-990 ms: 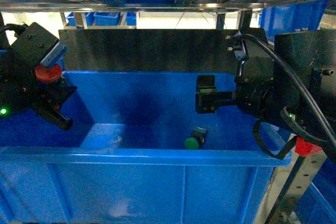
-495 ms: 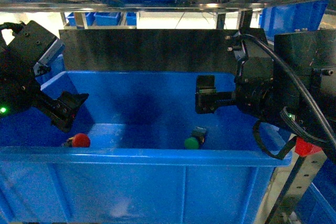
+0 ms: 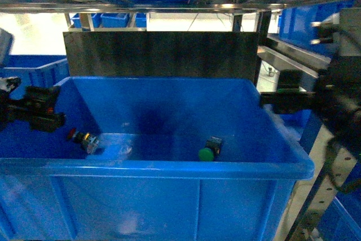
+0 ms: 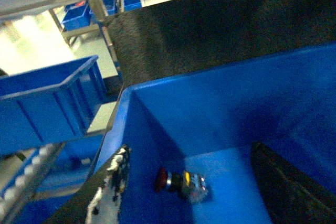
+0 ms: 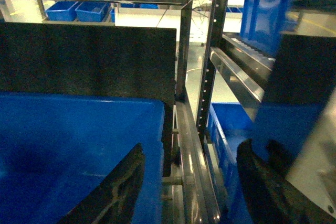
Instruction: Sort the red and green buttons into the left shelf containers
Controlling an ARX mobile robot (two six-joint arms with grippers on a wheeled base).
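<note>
Down on the floor of the big blue bin (image 3: pixel 169 169) I see both buttons. In the head view the red button (image 3: pixel 84 138) lies on its side at the lower left of the frame, close to the bin's left wall, its red cap pointing left and its dark switch block trailing to the right. The green button (image 3: pixel 208 150) sits just right of the frame's centre, near the front wall, green cap toward me and the dark block behind it. The two are well apart, with bare blue floor between them.

My left wrist view shows the red button (image 4: pixel 180 182) again, low in the frame, lying in the bin's corner below the sloping walls, with the two dark fingers of the left gripper (image 4: pixel 194 192) spread wide to either side of it and nothing between them. In the head view the left gripper (image 3: pixel 42 115) hangs at the left edge of the frame, reaching in over the bin's left wall.

The right gripper (image 3: pixel 282 100) is at the right of the head view, beside the bin's right rim. In the right wrist view its fingers (image 5: pixel 115 192) stand apart at the bottom of the frame, holding nothing. Behind the bin stands a dark panel (image 3: pixel 161 55), under a metal shelf (image 3: pixel 169 1).
</note>
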